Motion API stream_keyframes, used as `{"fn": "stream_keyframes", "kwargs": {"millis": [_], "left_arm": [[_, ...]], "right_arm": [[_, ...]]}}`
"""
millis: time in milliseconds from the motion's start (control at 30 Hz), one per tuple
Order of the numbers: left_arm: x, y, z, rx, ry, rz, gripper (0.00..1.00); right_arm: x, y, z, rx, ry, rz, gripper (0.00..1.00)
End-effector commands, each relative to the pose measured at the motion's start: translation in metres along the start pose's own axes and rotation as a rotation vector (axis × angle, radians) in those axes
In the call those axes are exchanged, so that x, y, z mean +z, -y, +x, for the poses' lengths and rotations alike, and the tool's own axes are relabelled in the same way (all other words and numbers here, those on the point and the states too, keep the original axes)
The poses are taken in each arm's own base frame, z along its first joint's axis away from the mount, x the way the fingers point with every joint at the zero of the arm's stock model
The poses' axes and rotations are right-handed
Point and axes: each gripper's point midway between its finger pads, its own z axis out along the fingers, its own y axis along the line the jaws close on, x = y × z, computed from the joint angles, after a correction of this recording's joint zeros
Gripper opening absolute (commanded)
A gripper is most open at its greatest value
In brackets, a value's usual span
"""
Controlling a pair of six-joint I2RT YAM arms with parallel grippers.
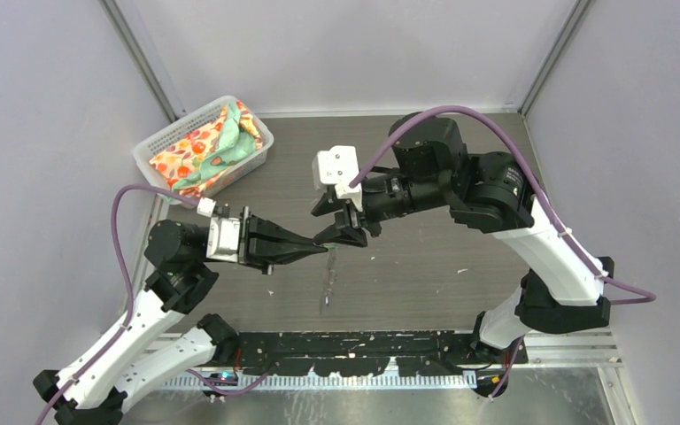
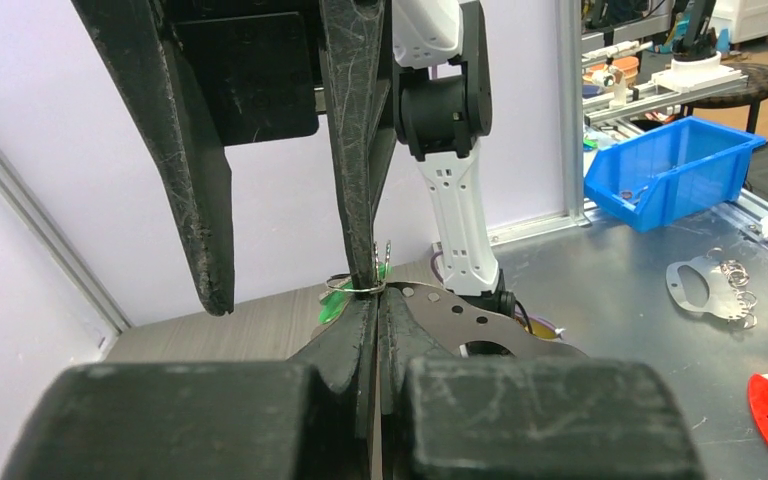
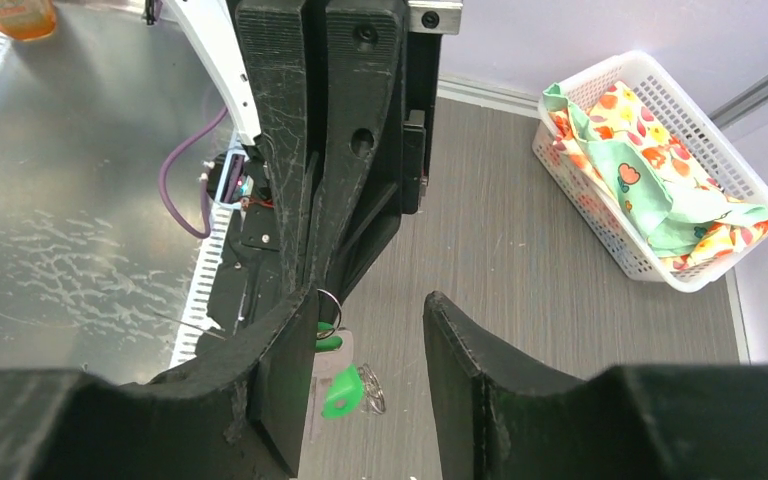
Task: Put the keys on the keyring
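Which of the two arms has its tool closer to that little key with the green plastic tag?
Left. The left tool, shut, pinches the thin metal wire ring that the small green-tagged key hangs from; the right tool stands open beside it, gripping nothing.

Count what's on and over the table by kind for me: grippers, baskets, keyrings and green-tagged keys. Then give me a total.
Grippers: 2, the left gripper and the right gripper
Baskets: 1, the white basket
Keyrings: 1, the keyring
Green-tagged keys: 1, the green-tagged key
Total: 5
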Motion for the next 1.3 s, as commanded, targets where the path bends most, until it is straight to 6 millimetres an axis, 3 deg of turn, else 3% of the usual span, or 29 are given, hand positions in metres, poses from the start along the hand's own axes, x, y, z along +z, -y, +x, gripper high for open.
{"fn": "stream_keyframes", "kwargs": {"millis": [0, 633, 900, 1100, 1267], "left_arm": [[0.000, 0.002, -0.041, 0.123, 0.114, -0.015, 0.00], [-0.004, 0.006, -0.035, 0.166, 0.104, 0.000, 0.00], [-0.005, -0.003, -0.026, 0.146, 0.075, -0.054, 0.00], [-0.010, -0.032, -0.011, 0.089, 0.018, -0.216, 0.00], [-0.011, -0.034, -0.008, 0.080, 0.001, -0.232, 0.00]], "right_arm": [[-0.011, 0.002, -0.001, 0.045, -0.006, 0.027, 0.49], [-0.011, 0.001, -0.010, 0.213, 0.038, -0.045, 0.52], [-0.041, 0.027, -0.040, 0.187, 0.193, 0.156, 0.59], [-0.040, 0.015, -0.015, 0.200, 0.104, 0.118, 0.61], [-0.035, 0.004, -0.005, 0.207, 0.060, 0.050, 0.60]]}}
